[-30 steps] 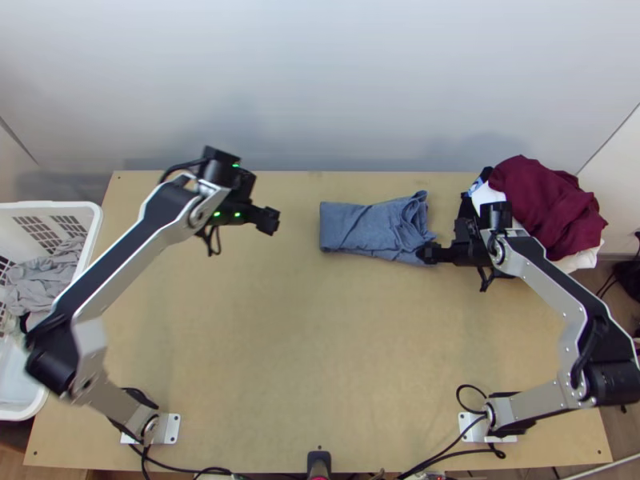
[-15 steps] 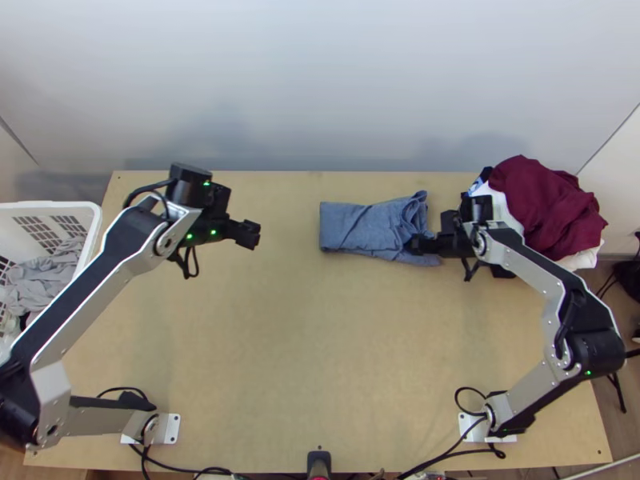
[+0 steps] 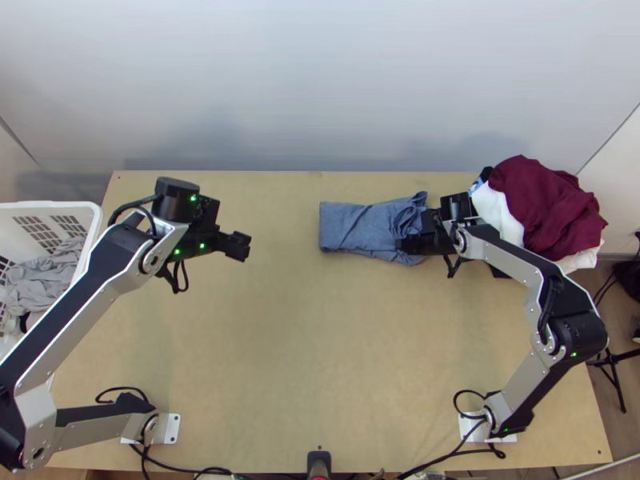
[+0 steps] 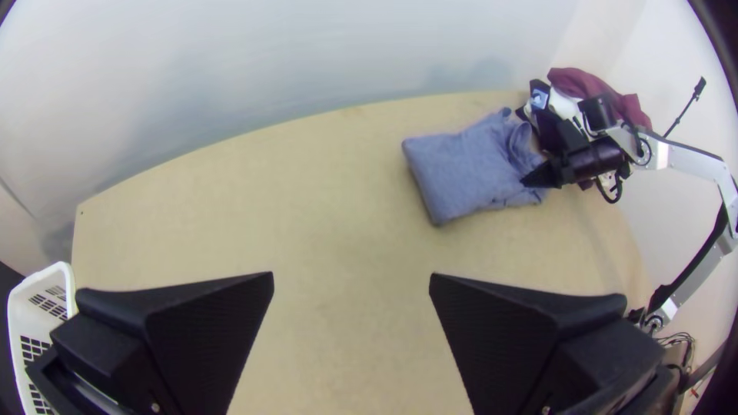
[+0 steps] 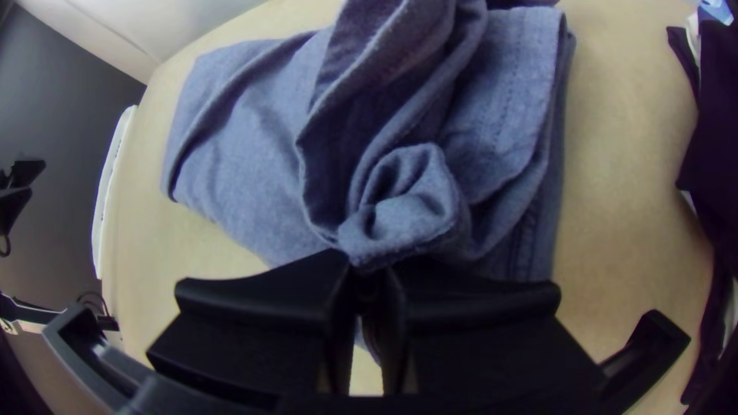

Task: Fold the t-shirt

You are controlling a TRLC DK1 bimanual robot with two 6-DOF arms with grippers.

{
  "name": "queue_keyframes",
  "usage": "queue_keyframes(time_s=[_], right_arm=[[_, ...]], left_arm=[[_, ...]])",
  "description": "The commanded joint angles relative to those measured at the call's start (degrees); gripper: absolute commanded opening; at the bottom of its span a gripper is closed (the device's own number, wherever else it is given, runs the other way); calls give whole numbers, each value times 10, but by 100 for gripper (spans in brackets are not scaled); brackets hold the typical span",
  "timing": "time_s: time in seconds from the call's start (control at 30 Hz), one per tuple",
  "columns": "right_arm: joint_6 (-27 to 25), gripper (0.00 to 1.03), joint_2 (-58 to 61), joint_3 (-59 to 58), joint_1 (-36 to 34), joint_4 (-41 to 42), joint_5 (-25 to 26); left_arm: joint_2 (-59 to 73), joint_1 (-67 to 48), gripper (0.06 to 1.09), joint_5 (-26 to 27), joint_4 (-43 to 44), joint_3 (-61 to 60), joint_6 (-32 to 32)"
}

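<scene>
The blue-grey t-shirt (image 3: 364,228) lies folded into a narrow bundle near the table's far edge, its left end flat and its right end bunched. My right gripper (image 3: 406,245) is at the bunched end. In the right wrist view, my right gripper (image 5: 367,269) is shut on a curled bit of the t-shirt (image 5: 238,146). Away to the left of the cloth, my left gripper (image 3: 244,246) is above the table. In the left wrist view, my left gripper (image 4: 352,284) has its fingers wide apart with nothing between them, and the t-shirt (image 4: 469,165) lies farther off.
A pile of maroon (image 3: 548,200), white and dark clothes sits at the far right corner, close behind the right gripper. At the left edge stands a white basket (image 3: 60,210) with grey cloth (image 3: 40,276) inside. Bare wood (image 3: 320,344) spreads in front of the t-shirt.
My left arm has drawn back left and nearer to the bases. The right gripper has shifted left, farther over the t-shirt's bunched end, while the flat left end stayed put.
</scene>
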Motion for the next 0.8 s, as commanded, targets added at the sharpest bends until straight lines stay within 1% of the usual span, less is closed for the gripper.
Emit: queue_keyframes(time_s=[0.0, 0.1, 0.3, 0.6, 0.77], right_arm=[[-9, 3, -33, -9, 11, 8, 19], [-1, 3, -77, 18, 8, 7, 21], [-1, 3, -120, 111, 17, -27, 76], [0, 3, -96, 241, 19, -40, 154], [13, 3, -78, 331, 9, -40, 191]], left_arm=[[-38, 5, 104, 0, 2, -46, 4], [-57, 25, 104, 0, 8, -68, 14], [-79, 60, 104, 0, 8, -92, 29], [-112, 84, 104, 0, 6, -115, 59], [-124, 102, 104, 1, 2, -123, 83]])
